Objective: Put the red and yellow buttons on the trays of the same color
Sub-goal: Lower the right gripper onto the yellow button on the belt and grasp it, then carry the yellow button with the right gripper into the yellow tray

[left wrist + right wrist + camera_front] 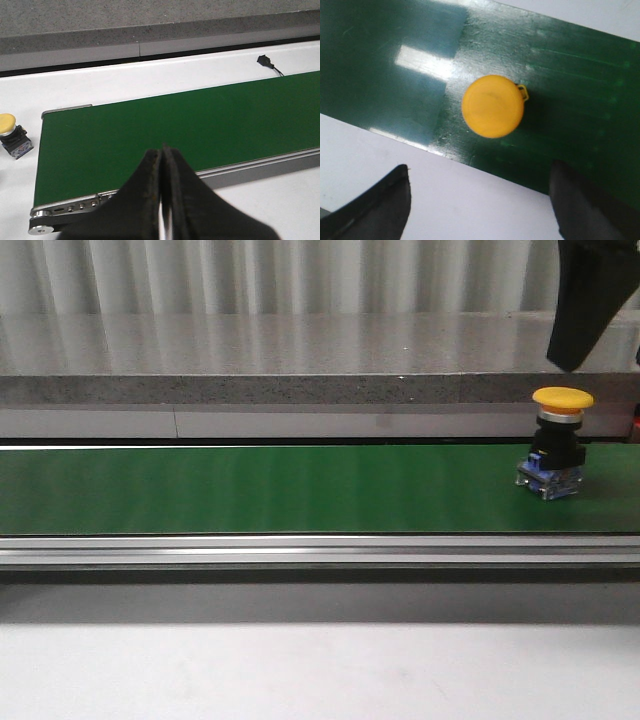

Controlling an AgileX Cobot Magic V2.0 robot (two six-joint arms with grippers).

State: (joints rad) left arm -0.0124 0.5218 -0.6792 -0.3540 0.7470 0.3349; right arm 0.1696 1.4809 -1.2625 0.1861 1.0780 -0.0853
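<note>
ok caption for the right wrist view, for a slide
Open right gripper above a yellow button standing on the green belt.

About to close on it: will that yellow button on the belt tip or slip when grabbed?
The yellow button looks top-heavy, a wide cap over a narrower body, so a sideways nudge may tip it. The smooth domed cap probably slips; gripping the blocky body seems safer.

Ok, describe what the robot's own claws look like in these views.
Both are matte black. The left claw has two broad fingers tapering to a narrow tip, with a pale sliver showing in the seam between them and slightly worn edges. The right claw shows two dark, rounded finger ends; in the front view only a black angular part of it appears. No cables or markings are visible.
</note>
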